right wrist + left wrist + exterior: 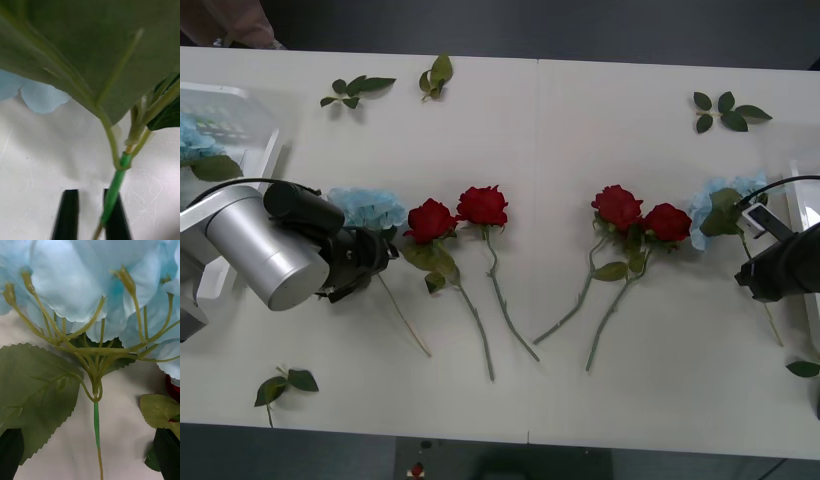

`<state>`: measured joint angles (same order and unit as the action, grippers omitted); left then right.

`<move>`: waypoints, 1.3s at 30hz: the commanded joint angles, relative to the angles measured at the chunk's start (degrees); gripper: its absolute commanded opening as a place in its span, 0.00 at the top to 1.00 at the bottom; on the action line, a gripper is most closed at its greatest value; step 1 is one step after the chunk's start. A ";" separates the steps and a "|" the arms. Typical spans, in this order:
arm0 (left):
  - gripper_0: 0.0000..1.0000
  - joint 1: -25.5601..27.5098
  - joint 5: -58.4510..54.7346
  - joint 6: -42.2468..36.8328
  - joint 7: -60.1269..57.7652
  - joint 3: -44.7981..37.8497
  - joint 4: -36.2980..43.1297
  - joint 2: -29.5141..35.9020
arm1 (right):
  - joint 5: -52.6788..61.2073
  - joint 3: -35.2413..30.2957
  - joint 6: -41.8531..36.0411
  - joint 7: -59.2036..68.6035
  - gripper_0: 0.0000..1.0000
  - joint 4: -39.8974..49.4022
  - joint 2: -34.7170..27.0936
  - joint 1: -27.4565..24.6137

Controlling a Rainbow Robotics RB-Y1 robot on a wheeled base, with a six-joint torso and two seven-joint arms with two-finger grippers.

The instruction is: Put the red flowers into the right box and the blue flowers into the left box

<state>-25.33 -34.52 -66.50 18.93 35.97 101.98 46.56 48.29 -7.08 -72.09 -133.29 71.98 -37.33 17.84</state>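
Four red flowers lie in a row mid-table: two left of centre (431,218) (483,205) and two right of centre (617,206) (667,221). A blue flower (368,207) lies left of them. My left gripper (385,250) (89,433) is open, straddling that blue flower's stem (96,423) just below the bloom. Another blue flower (725,205) lies at the right. My right gripper (745,272) (91,193) has its fingers drawn close, with this flower's green stem (114,187) against one finger. The left box (255,125) holds a blue flower (195,140). The right box (805,200) shows at the right edge.
Loose green leaf sprigs lie at the back left (355,88) (436,75), back right (728,110), front left (285,385) and front right (802,368). The rose stems fan toward the table's front edge.
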 commanded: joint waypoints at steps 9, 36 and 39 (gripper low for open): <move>0.00 -1.56 3.05 0.94 -0.21 1.47 -1.43 -3.06 | 7.88 -4.43 -1.92 -2.50 1.00 3.08 -0.37 0.62; 1.00 -1.56 6.31 1.20 2.16 3.40 -4.68 -3.76 | 39.08 -11.11 -19.14 3.65 1.00 11.07 -0.37 8.00; 1.00 -1.65 7.27 1.20 2.25 3.40 -4.51 -3.41 | 42.24 -11.20 -20.46 7.08 1.00 11.07 -0.37 9.93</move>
<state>-25.33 -28.53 -65.83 19.98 39.83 96.88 42.06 88.42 -17.10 -91.98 -130.41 81.56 -37.34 25.23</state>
